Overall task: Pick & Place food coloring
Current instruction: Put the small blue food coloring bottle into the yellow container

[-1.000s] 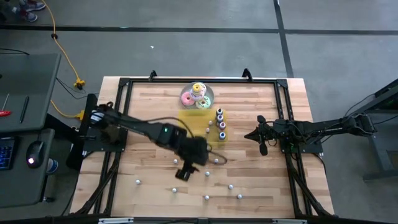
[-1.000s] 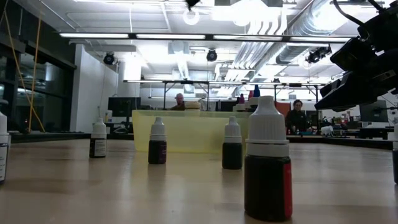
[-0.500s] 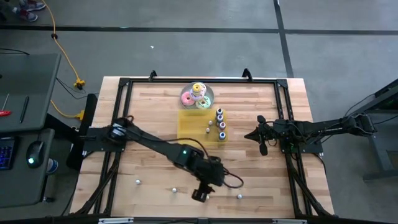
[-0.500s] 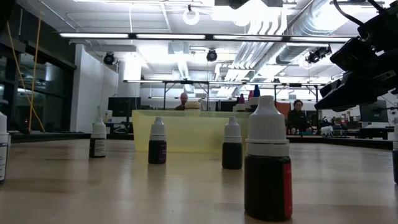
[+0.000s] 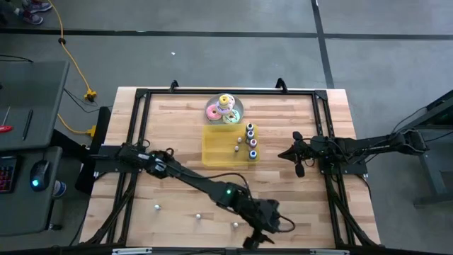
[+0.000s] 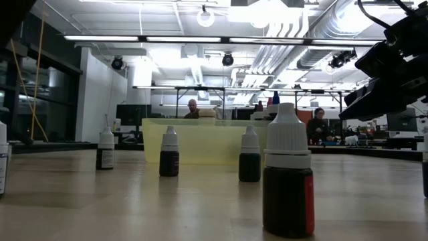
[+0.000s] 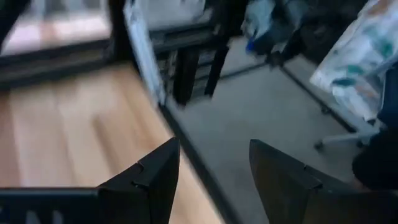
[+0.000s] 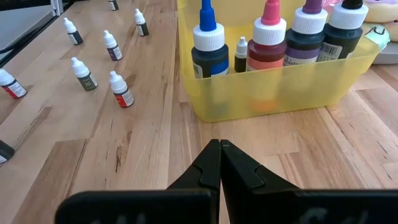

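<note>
The left gripper [image 5: 253, 241] reaches across to the near edge of the worktop [image 5: 170, 149], its fingers [image 7: 149, 180] parted with nothing between them, above the worktop's edge and the floor beyond. The right gripper [image 5: 286, 154] waits at the right, its fingers [image 8: 219, 163] pressed together and empty, facing the yellow tray [image 8: 280, 93]. Small food coloring bottles [image 8: 121, 90] stand scattered on the near worktop; two small bottles and larger bottles stand in the tray.
</note>
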